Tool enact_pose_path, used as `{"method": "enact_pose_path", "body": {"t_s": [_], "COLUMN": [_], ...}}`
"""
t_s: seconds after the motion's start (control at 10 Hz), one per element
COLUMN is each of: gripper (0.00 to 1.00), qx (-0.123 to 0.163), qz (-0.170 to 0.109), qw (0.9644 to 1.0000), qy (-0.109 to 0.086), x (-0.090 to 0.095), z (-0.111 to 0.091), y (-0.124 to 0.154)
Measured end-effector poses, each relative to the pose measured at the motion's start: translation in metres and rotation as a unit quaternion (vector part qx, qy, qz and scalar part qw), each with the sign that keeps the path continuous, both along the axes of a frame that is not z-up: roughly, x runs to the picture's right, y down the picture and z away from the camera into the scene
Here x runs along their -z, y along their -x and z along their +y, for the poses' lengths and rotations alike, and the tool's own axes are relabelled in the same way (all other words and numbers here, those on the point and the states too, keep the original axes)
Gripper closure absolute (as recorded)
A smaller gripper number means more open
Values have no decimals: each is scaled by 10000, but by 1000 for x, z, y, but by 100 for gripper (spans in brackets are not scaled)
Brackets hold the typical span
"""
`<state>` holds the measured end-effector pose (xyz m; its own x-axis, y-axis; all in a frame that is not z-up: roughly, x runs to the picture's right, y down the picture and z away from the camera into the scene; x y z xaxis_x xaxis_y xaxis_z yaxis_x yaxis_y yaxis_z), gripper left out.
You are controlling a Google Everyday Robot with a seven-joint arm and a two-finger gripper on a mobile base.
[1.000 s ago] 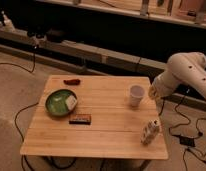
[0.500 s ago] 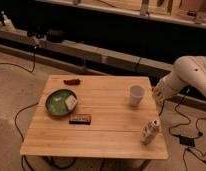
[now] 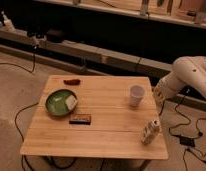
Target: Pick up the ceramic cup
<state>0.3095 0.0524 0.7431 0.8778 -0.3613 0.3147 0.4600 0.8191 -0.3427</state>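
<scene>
The ceramic cup is plain white and stands upright on the right part of the wooden table. My gripper hangs at the end of the white arm, just right of the cup, at the table's right edge and higher than the cup. It does not touch the cup and holds nothing that I can see.
A green plate with a pale item lies at the table's left. A dark bar lies in front of it and a small red object behind it. A patterned carton stands front right. Cables lie on the floor.
The arm and gripper have drifted slightly to the right, away from the cup. The cup and the other things on the table have not moved.
</scene>
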Motion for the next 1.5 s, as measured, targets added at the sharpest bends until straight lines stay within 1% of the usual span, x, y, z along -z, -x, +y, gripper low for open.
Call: {"method": "enact_pose_path", "body": {"t_s": [0.2,0.6,0.9,1.2,1.5], "gripper": [64,64,64,64,64], "qx": [124,191,161,179,215], "qz": [-18,-268,-372,-410,-412], "qw": [9999,9995,9991,9988,9987], "qy": [16,-26,96,178,222], "x": [-10,-27,-42,-52,-59], "z": [1,-4,5,9,9], "y": [4,10,5,0,-1]}}
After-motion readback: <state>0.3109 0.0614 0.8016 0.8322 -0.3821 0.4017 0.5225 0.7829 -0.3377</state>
